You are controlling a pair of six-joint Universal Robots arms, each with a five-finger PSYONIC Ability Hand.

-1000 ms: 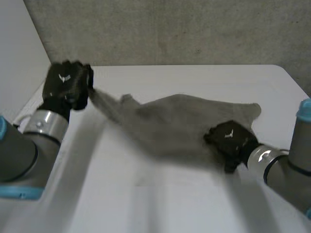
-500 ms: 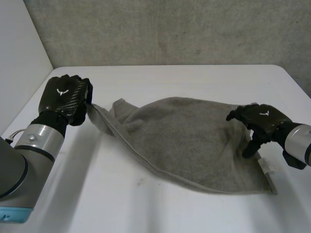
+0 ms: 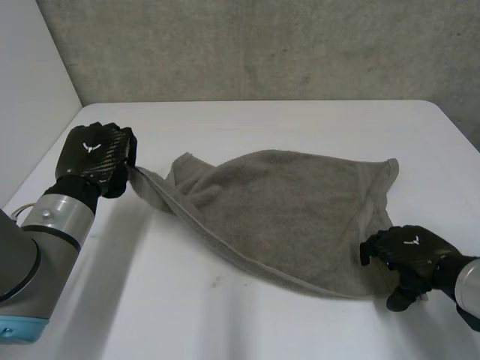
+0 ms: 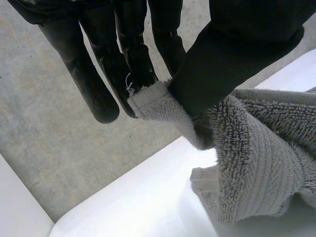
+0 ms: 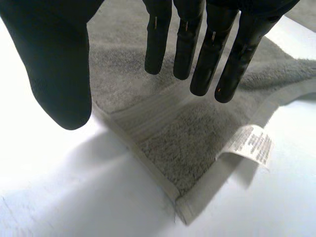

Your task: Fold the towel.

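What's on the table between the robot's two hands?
The grey towel, in the head view: the left hand pinches one corner, the right hand is open above the corner with the white label.

grey towel [image 3: 281,214] spread rumpled, one corner lifted

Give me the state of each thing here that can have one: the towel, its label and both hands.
towel: unfolded, mostly flat on the table, one corner held up.
left hand: shut, thumb and fingers pinching that raised towel corner.
right hand: open, fingers straight over the towel's near corner, holding nothing.
label: attached at that near corner, lying on the table.
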